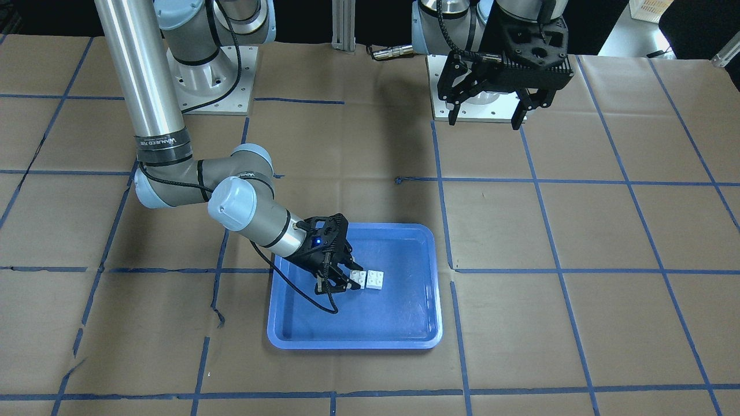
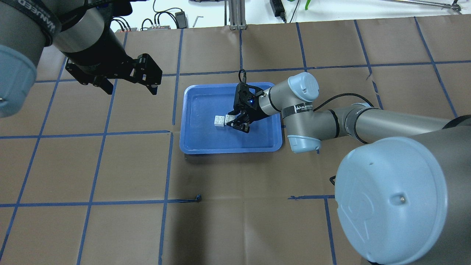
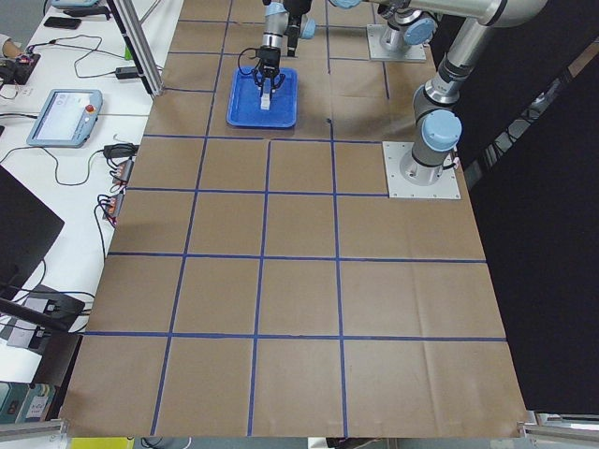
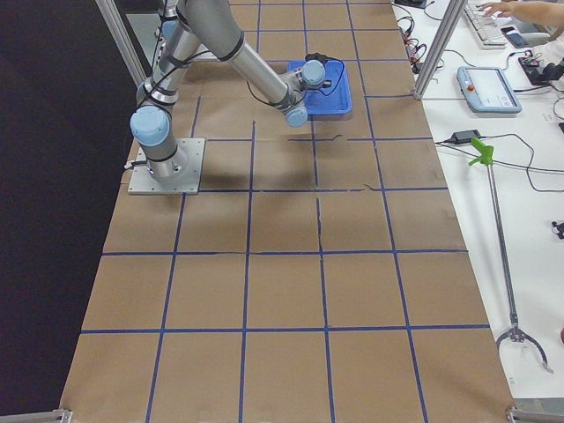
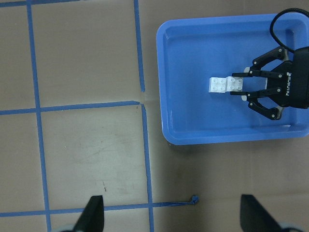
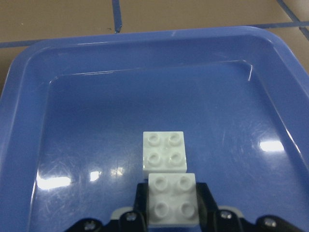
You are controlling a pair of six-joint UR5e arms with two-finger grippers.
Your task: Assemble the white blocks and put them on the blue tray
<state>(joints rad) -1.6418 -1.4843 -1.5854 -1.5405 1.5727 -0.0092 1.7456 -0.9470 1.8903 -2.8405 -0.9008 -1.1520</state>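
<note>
The brown-papered bench point(image 2: 220, 206), ruled with blue tape, carries everything. Over it the left arm point(image 2: 84, 40) hangs high and well apart from the work, while the right arm point(image 2: 331, 121) reaches low across into the blue tray point(image 2: 206, 138), which lies flat near the middle of the bench. The left jaws are spread wide and hold nothing, their fingertips point(image 5: 94, 215) showing far apart at the foot of the left wrist view. The right jaws are drawn in against two opposite sides of the gripped block point(image 6: 172, 200), low over the tray floor. Whether that block rests on the floor or is slightly raised I cannot tell. Just ahead of it sits the free block point(image 6: 164, 151), edge to edge with it or nearly so. Both white blocks point(image 5: 227, 84) are inside the tray, but each shows all four studs, so they look side by side and not joined. Setting them side by side appears to be the step in hand. The next move likely calls for opening the right jaws and leaving the gripped block beside the free one. The free block is unbraced on a glossy floor and could skid.
</note>
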